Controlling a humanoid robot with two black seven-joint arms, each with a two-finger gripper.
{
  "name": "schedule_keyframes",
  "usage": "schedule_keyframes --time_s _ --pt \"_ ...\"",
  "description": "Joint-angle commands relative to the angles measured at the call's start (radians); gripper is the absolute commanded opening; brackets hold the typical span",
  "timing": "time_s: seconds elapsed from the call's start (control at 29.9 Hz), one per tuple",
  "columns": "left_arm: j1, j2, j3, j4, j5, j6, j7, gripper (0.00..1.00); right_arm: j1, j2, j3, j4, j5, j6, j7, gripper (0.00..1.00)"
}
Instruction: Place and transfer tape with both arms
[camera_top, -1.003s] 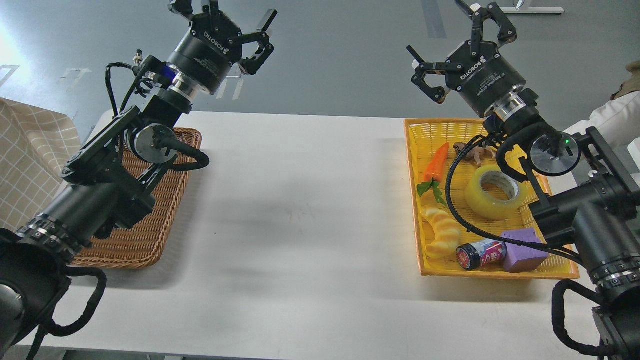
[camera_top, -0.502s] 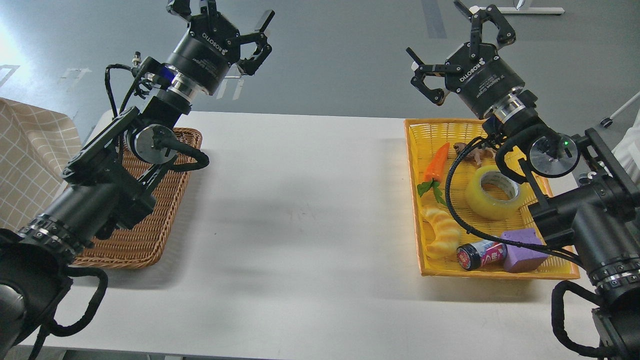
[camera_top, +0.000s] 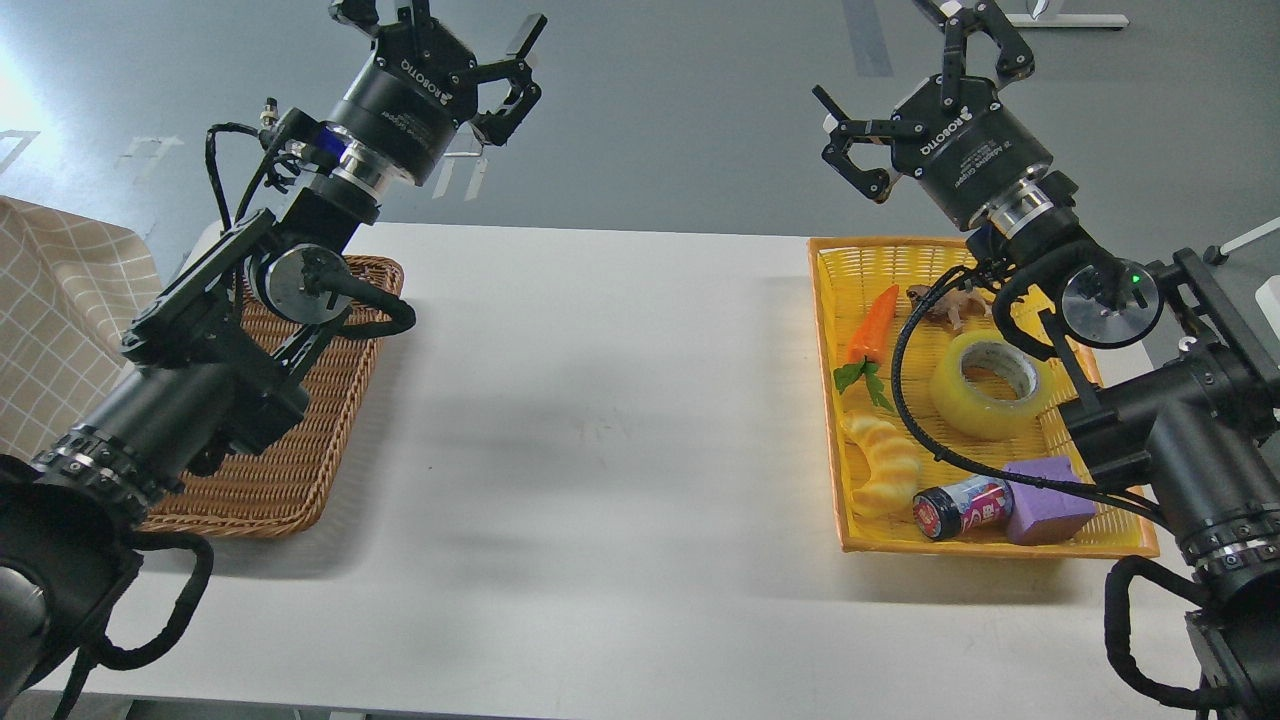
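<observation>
Tape (camera_top: 988, 385): lying flat, core up, in the yellow basket (camera_top: 830, 262); landmark for all entries below.
Carrot (camera_top: 872, 325): left of tape, apart from it.
Croissant toy (camera_top: 884, 465): left and nearer, apart.
Purple block (camera_top: 1047, 498) and small jar (camera_top: 960, 507): nearer, just beside each other.
Brown figure (camera_top: 945, 303): beyond tape, partly hidden by cable.
Wicker basket (camera_top: 300, 460): far left across the table, well apart.
Right gripper (camera_top: 925, 75): raised beyond tape, fingers apart, empty.
Left gripper (camera_top: 450, 35): raised over the wicker side, fingers apart, empty.
Step, as judged: right-arm pickup, not begun. Descend square over the roll, straddle one wall through the core, avoid snagging the cable, and lift straight clear of neighbours.
</observation>
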Motion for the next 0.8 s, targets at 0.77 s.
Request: schedule_keyframes --time_s 0.77 --pt "0.002 -0.002 0.0 0.0 0.001 0.0 0.002 0.98 0.008 -0.034 -0.02 0.007 -0.005 0.0 0.0 1.0"
